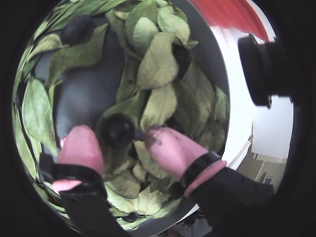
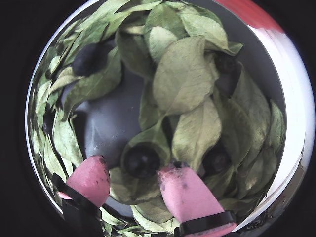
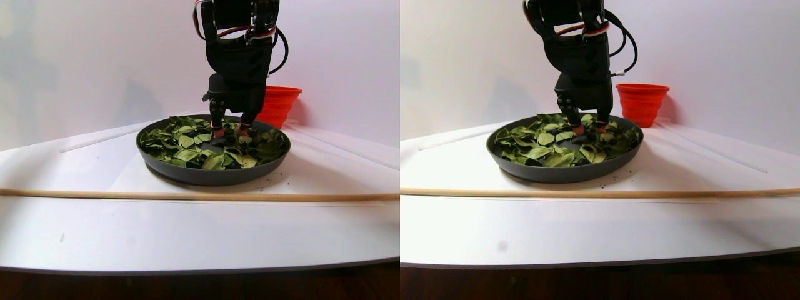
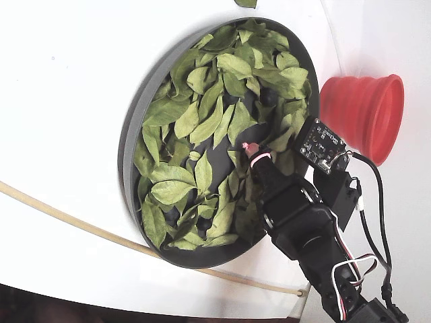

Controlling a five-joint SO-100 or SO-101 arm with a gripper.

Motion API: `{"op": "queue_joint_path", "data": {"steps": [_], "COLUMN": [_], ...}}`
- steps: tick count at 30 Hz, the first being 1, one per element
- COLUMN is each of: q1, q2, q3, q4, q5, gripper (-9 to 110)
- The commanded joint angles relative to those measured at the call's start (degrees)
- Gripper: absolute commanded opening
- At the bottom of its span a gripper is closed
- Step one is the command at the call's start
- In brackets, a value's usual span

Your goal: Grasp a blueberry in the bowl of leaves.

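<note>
Hand point(image 2: 134, 177) lowered into the bowl point(image 4: 131, 128) of leaves point(image 4: 215, 121), parted fingers on either side of a blueberry point(image 2: 141, 159).

The dark, round blueberry is seen in both wrist views between the pink fingertips point(image 1: 81, 145), which are spread and not closed on it. A second blueberry point(image 2: 88, 58) lies near the far rim among the leaves. The bowl rests on the white surface point(image 3: 187, 225), with a red cup point(image 4: 363, 111) beside it.
</note>
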Motion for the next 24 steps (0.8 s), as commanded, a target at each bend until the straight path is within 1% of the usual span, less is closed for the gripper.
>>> {"op": "queue_joint_path", "data": {"steps": [1,24], "q1": [1.32,1.58], "q2": [0.7,-4.48], "q3": [-3.08,-3.96], "q4": [-0.97,-4.75], "q5": [0.7,4.22], "gripper": [19,18]}}
